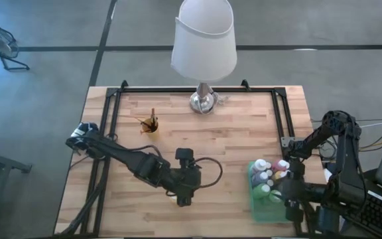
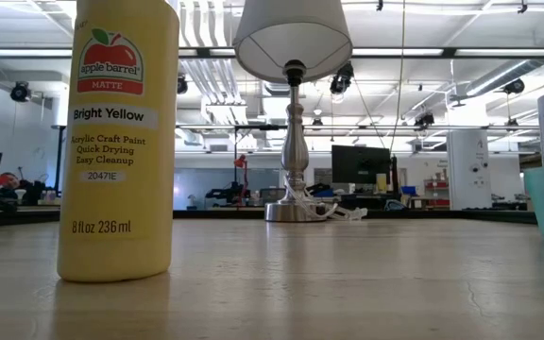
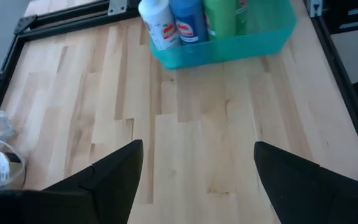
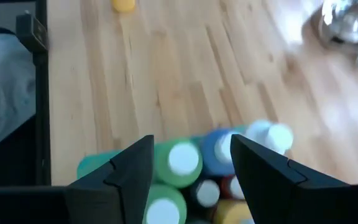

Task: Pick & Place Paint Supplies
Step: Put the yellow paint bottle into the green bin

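With our right gripper [image 4: 188, 165] spread empty above the bottles [image 1: 268, 178] packed in the green tray [image 1: 256, 204], and our left gripper [image 3: 197, 177] open wider and empty mid-table, we risk toppling neighbouring caps.

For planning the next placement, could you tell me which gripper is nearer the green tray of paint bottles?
Right. The right gripper hovers directly over the green rectangular plastic tray; the left gripper sits over mid-table, well to the tray's left.
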Motion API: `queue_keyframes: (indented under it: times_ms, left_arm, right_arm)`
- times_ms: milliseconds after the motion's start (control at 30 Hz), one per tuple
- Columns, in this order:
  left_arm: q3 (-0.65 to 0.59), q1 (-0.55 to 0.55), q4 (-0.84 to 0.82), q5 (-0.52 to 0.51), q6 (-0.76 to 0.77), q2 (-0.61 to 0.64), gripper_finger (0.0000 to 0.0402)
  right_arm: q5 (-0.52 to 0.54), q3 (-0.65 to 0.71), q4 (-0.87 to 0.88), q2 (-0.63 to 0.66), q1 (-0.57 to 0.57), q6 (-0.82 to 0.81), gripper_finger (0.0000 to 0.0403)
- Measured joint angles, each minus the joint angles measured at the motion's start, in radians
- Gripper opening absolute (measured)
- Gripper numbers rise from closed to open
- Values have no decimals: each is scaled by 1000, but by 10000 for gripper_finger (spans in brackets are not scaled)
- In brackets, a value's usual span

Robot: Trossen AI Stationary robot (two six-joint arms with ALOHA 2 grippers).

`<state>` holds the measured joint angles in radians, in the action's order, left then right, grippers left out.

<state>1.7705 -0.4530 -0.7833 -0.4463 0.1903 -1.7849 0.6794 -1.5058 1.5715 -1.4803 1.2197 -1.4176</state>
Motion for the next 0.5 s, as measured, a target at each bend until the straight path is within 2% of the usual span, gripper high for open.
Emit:
queue_keyframes:
  times_ms: [267,500]
  left_arm:
    - [30,-103,-100,-126,17,39,309]
    - [37,-234,-231,-213,178,49,309]
  right_arm:
    - [37,-20,0,1,-37,88,210]
    - [38,-19,0,1,-64,118,216]
